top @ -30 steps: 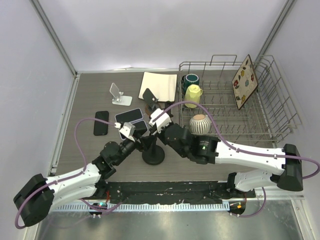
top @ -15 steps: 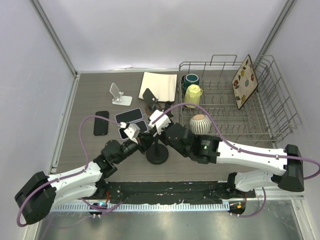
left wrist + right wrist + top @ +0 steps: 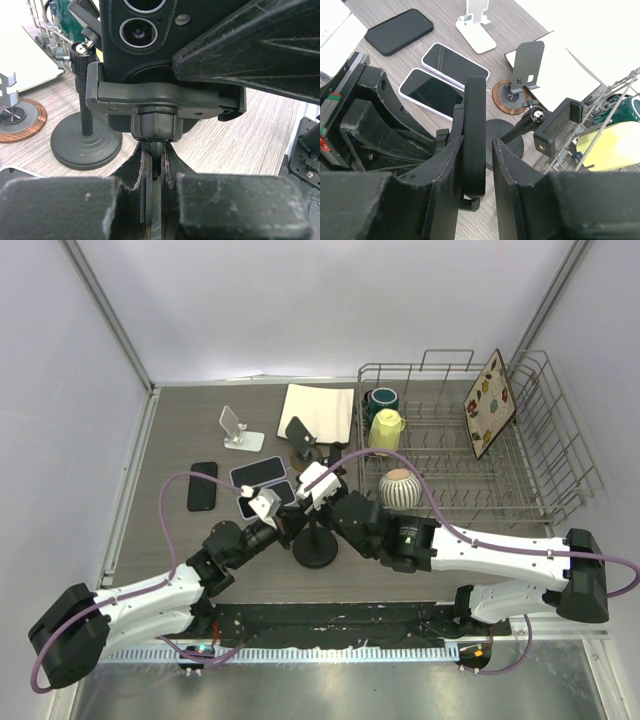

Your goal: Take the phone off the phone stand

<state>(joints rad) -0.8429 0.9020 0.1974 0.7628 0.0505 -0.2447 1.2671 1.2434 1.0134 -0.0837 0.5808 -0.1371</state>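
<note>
A black phone (image 3: 142, 30) stands upright in the clamp of a black phone stand (image 3: 160, 95) whose round base (image 3: 315, 552) rests on the table. My left gripper (image 3: 155, 150) is shut on the stand's thin stem just under the clamp's ball joint. From above, my right gripper (image 3: 479, 142) straddles the phone (image 3: 474, 115), which I see edge-on. Its left finger (image 3: 445, 170) lies against the phone, while a narrow gap separates the right finger (image 3: 512, 170) from it. In the top view both grippers meet over the stand (image 3: 300, 512).
Two phones (image 3: 451, 62) (image 3: 427, 90) lie flat beside a black phone (image 3: 399, 31). A white stand (image 3: 476, 30), a dark stand on a brown disc (image 3: 515, 95) and a second clamp stand (image 3: 555, 127) are close by. A notebook (image 3: 320, 410) and dish rack (image 3: 470, 440) lie behind.
My left gripper closed onto the stand's stem. My right gripper went from shut on the phone to slightly open. The stand's base shifted a little to the right.
</note>
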